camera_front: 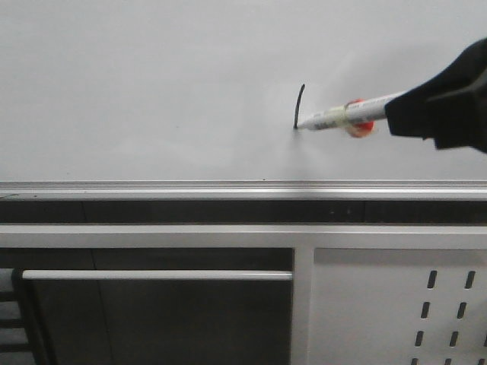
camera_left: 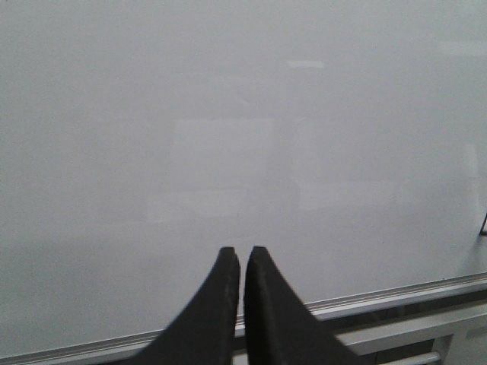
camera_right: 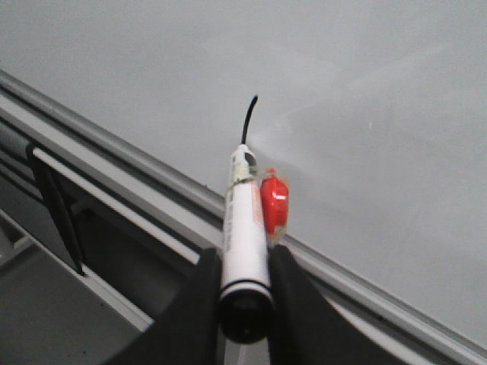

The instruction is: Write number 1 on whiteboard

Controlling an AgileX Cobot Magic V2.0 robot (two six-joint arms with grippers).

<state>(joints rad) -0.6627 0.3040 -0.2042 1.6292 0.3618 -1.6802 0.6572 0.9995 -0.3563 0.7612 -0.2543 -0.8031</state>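
The front view looks straight and close at the whiteboard (camera_front: 152,91), its bottom rail crossing the whole width, with a perforated panel (camera_front: 403,304) below at the right. The left wrist view faces the same board squarely from behind the left tool (camera_left: 242,262), rail low in view. The right wrist view looks obliquely along the marker (camera_right: 245,228), from behind the right tool (camera_right: 245,293). All three share the board and rail; each catches the black stroke (camera_front: 299,105).
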